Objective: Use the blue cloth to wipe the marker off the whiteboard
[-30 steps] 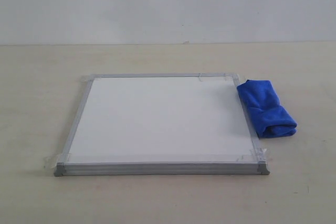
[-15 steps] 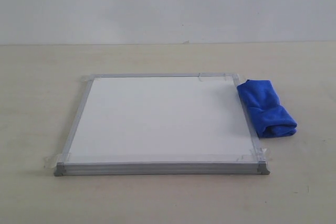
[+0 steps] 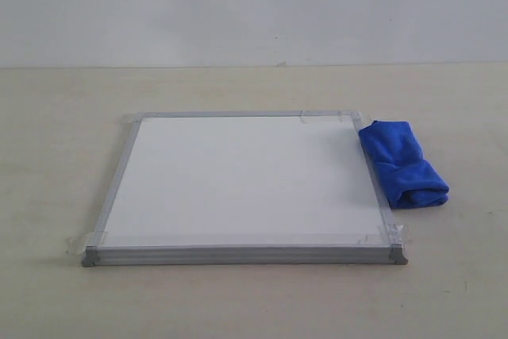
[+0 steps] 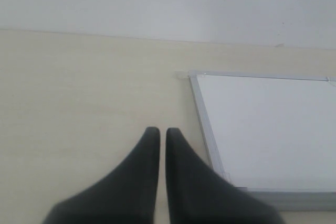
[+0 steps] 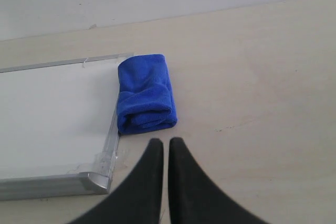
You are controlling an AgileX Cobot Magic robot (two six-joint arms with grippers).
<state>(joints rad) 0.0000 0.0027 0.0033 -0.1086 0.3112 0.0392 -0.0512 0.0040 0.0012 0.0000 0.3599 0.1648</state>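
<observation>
The whiteboard (image 3: pixel 238 184) lies flat in the middle of the table, with a silver frame and taped corners; it also shows in the left wrist view (image 4: pixel 273 129) and the right wrist view (image 5: pixel 52 119). No marker line shows on its white face in any view. The blue cloth (image 3: pixel 402 164), a folded bundle, rests against the board's right edge, and appears again in the right wrist view (image 5: pixel 145 99). My right gripper (image 5: pixel 165 141) is shut and empty, a short way from the cloth. My left gripper (image 4: pixel 158 129) is shut and empty, beside the board's left edge. Neither gripper appears in the exterior view.
The pale beige table (image 3: pixel 254 299) extends on all sides of the board. A plain light wall (image 3: pixel 254 5) stands behind it.
</observation>
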